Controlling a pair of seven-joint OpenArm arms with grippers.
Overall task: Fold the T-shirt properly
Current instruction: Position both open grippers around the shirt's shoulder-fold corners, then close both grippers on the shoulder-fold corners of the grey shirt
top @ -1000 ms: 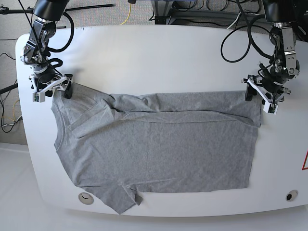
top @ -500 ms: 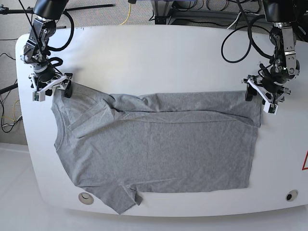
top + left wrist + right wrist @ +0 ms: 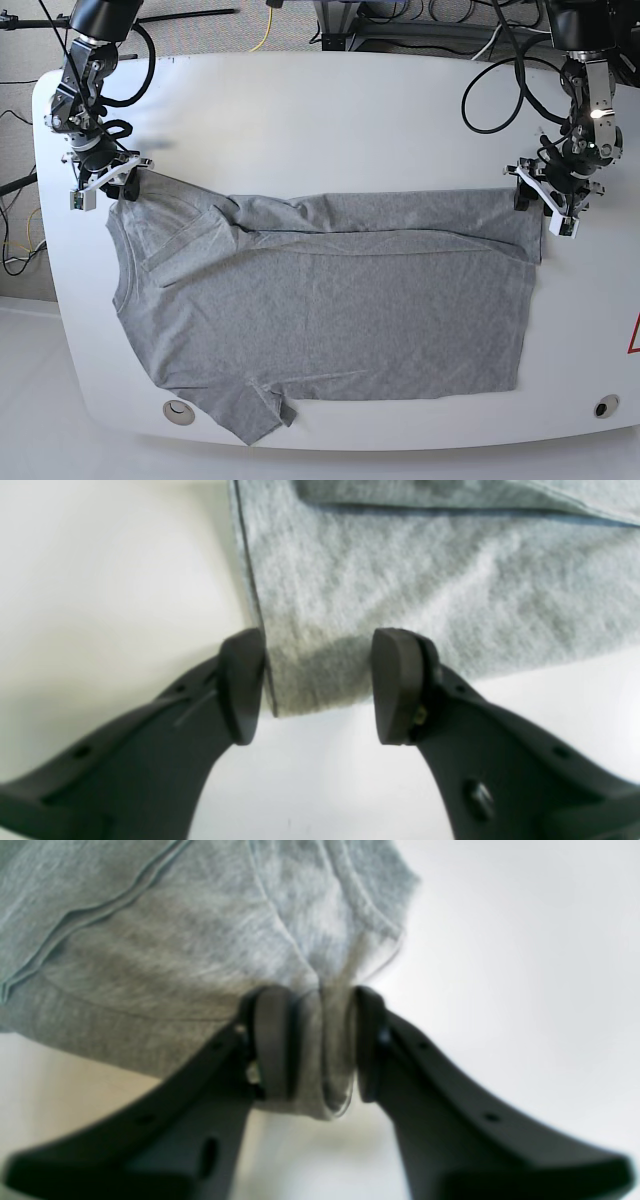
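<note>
Base view: T-shirt point(image 3: 330, 300) on table point(image 3: 330, 120), right end effector point(image 3: 322, 1050) pinching its edge, left end effector point(image 3: 317, 685) parted astride corner.

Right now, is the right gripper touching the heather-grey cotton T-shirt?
Touching. Right wrist view: right gripper pinches a bunched fold of the T-shirt between both pads.

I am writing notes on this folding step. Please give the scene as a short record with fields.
garment: grey T-shirt, flat on white table, far edge already folded inward
right gripper: shut on bunched fabric at the shoulder corner
left gripper: jaws apart, straddling the hem corner, not pinching it
lettering: none visible
</note>
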